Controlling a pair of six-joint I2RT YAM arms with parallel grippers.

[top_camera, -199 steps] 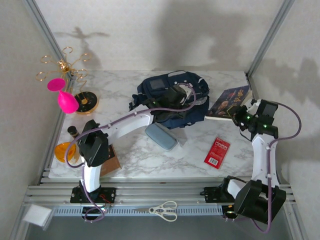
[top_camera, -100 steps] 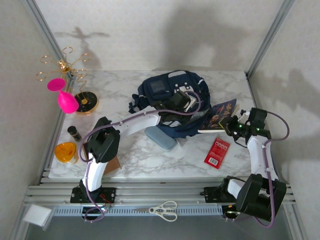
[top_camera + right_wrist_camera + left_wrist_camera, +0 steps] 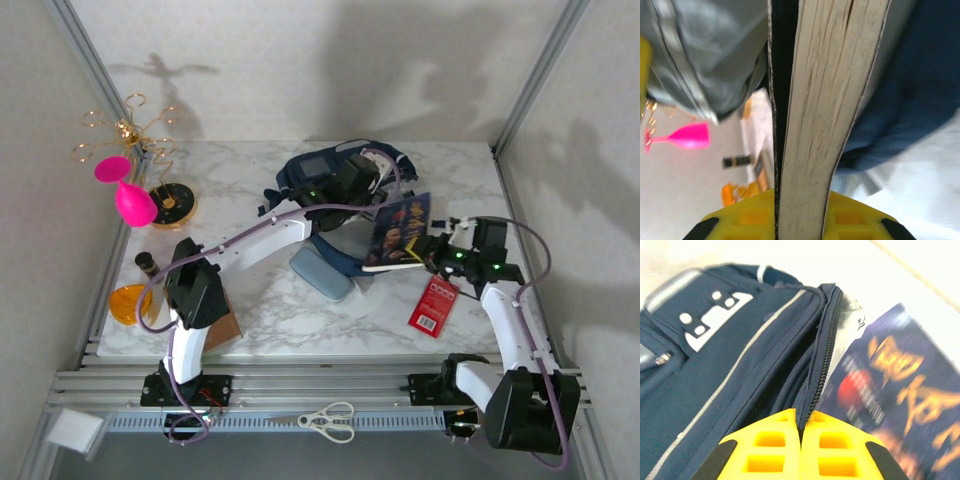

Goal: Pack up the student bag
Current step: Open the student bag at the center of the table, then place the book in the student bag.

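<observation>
Now both arms are working at the student bag [image 3: 300, 182], which is sitting back-centre on the marble table [image 3: 270, 310].
Left gripper [image 3: 801, 432] is clenching the bag's zipper edge at the opening. Right gripper [image 3: 800, 217] is clamping a book [image 3: 398, 230] by its edge, and the book is tilting just beside the opening. Grey pencil case [image 3: 322, 273] is lying near the bag's front.

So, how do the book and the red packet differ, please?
The book is tilted up on edge, clamped in the right tool; the red packet lies flat on the table, ungripped. The book is larger, dark blue with gold lettering; the packet is small and red. The book is at the student bag opening; the packet lies apart. Both are flat rectangles.
</observation>
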